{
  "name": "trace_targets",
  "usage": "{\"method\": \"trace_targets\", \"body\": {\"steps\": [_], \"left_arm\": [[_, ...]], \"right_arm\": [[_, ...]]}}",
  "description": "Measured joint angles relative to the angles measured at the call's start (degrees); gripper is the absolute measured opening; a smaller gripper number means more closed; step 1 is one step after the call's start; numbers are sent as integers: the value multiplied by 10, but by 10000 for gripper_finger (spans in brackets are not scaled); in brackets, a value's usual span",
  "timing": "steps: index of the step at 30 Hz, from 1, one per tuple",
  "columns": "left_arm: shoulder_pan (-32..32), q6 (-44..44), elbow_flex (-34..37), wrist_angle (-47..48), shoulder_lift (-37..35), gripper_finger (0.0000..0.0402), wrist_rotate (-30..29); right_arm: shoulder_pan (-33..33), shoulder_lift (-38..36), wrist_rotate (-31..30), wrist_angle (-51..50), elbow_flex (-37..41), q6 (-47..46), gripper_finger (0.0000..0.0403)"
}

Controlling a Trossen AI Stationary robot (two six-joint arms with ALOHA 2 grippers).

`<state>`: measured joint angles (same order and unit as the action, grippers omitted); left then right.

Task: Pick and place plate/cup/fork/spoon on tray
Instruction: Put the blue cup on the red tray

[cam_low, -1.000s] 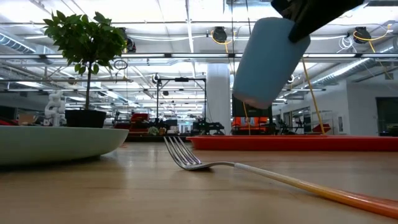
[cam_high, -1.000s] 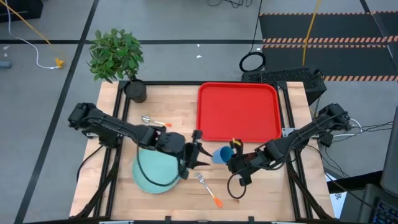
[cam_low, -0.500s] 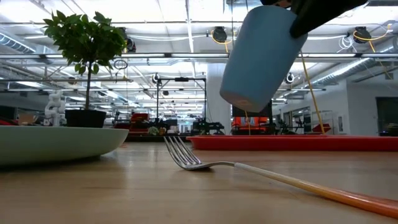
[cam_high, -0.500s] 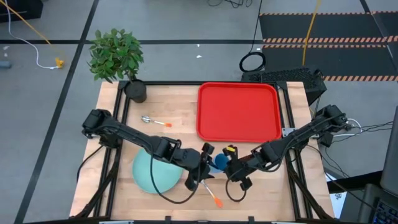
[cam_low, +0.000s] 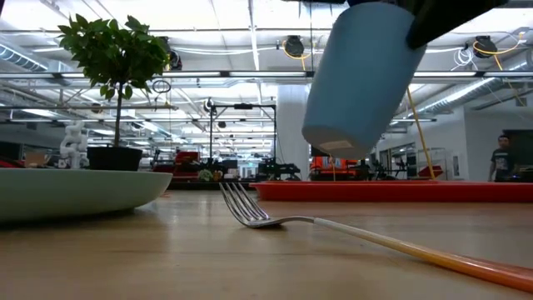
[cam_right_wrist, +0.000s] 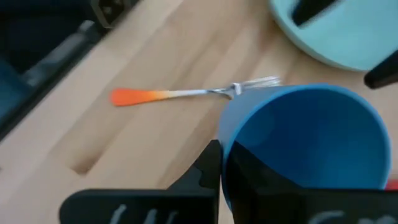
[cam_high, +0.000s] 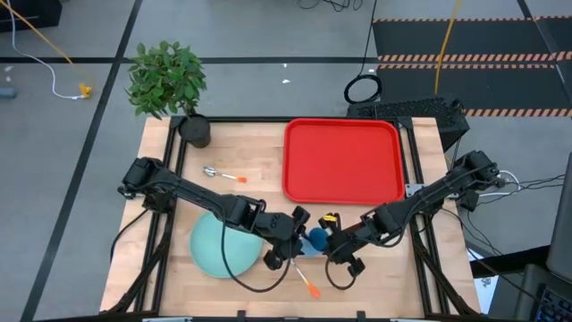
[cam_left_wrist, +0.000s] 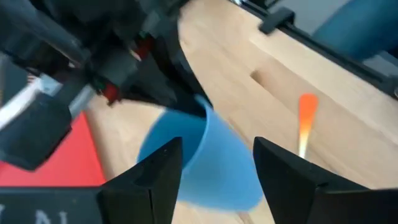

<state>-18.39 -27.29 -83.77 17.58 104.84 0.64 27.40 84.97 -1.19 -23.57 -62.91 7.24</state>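
Low view, near to far: the fork (cam_low: pixel 333 227) lies flat on the wooden table (cam_low: pixel 166 258), tines toward the middle, its orange handle end running to the near edge. Bare wood lies open on both sides of it. The cup (cam_low: pixel 362 79), plain bright blue and cylindrical, hangs tilted in the air above the fork, base downward, clear of the table. The plate (cam_low: pixel 79 193), pale teal and plain, sits on the table to one side, its rim apart from the fork tines.

High view: the right gripper (cam_high: pixel 323 240) is clamped on the cup's rim, one finger inside the wall, as the right wrist view shows. The left gripper (cam_high: pixel 295 240) is level with the cup from the other side; in the left wrist view its fingers (cam_left_wrist: pixel 158 171) stand part-way apart with the cup's body between them, and contact cannot be told. Both grippers meet over the near middle of the table, between plate and tray.

The spoon (cam_high: pixel 223 174) lies on bare wood beyond the plate, orange end toward the tray. The tray (cam_high: pixel 342 161), bright red with raised rim and rounded corners, fills the far right part of the table, its near edge just beyond the cup. A potted plant (cam_high: pixel 170 85) stands at the far left corner.
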Motion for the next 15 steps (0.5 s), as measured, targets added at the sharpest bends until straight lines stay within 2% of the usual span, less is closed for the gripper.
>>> {"method": "trace_targets", "body": {"steps": [4, 9, 15], "left_arm": [[0, -14, 0, 2, 0, 167, 4], [0, -27, 0, -8, 0, 151, 4], [0, -30, 0, -13, 0, 150, 18]], "right_arm": [[0, 0, 26, 15, 2, 6, 0], [0, 0, 87, 42, 3, 25, 0], [-1, 0, 91, 41, 3, 36, 0]]}}
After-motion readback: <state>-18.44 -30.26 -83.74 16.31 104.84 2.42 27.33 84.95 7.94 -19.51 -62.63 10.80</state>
